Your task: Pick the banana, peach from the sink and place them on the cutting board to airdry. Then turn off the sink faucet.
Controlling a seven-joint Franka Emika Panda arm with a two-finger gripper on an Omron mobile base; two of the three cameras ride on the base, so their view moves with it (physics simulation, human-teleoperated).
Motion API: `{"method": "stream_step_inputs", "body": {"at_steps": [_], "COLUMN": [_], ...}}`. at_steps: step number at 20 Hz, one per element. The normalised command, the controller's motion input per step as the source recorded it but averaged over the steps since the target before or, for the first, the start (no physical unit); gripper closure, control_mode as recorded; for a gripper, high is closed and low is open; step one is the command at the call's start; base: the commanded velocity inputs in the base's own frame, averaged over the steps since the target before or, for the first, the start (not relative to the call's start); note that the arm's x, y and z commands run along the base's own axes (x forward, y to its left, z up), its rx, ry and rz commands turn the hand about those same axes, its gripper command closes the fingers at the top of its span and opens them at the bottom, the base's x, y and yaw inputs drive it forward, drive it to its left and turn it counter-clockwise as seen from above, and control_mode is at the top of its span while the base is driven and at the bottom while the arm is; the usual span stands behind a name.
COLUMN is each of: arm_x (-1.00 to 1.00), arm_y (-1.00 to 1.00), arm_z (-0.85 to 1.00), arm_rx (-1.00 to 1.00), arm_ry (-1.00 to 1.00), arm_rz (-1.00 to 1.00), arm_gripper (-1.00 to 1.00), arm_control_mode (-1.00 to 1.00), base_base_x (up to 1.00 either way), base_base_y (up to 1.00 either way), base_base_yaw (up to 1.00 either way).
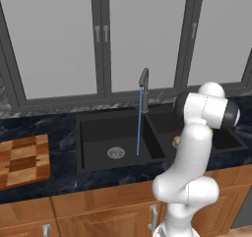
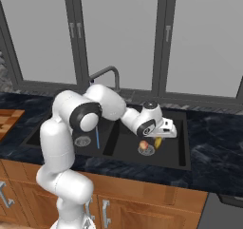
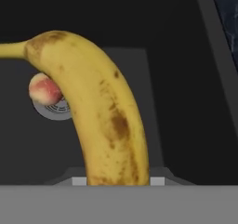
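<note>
My gripper (image 2: 162, 136) hangs low in the right basin of the black sink (image 2: 182, 142), shut on the banana (image 2: 158, 142). In the hand view the spotted yellow banana (image 3: 109, 116) rises from between the fingertips and curves up to the left. Behind it the orange-pink peach (image 3: 42, 89) rests on the round silver drain (image 3: 58, 110). From the right base the peach (image 2: 143, 145) shows just left of the banana. The sink faucet (image 1: 143, 81) stands behind the divider, and a thin blue stream (image 1: 139, 125) falls into the left basin. The checkered cutting board (image 1: 22, 160) lies on the counter at far left.
Dark marble counter (image 1: 54, 128) surrounds the sink, with wooden cabinets (image 1: 98, 206) below and windows behind. The left basin has its own drain (image 1: 116, 153). My white arm (image 1: 194, 147) reaches over the sink's front edge.
</note>
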Motion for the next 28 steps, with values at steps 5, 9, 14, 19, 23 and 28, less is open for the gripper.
{"method": "stream_step_inputs", "body": {"at_steps": [5, 9, 14, 19, 23, 28], "arm_x": [-0.26, -0.34, -0.39, -0.37, -0.4, -0.45], "arm_y": [0.0, 0.05, 0.12, 0.25, 0.33, 0.29], "arm_z": [0.52, 0.44, 0.38, 0.37, 0.27, 0.28], "arm_rx": [0.03, 0.03, 0.02, 0.0, 0.0, 0.0], "arm_ry": [0.0, 0.0, 0.01, 0.02, 0.0, 0.02], "arm_rz": [0.0, 0.0, 0.0, 0.0, 0.01, 0.02], "arm_gripper": [1.0, 1.0, 1.0, 1.0, 1.0, 1.0], "arm_control_mode": [-1.0, -1.0, -1.0, -1.0, -1.0, -1.0], "base_base_x": [0.0, 0.0, 0.0, 0.0, 0.0, 0.0], "base_base_y": [0.0, 0.0, 0.0, 0.0, 0.0, 0.0], "base_base_yaw": [0.0, 0.0, 0.0, 0.0, 0.0, 0.0]}}
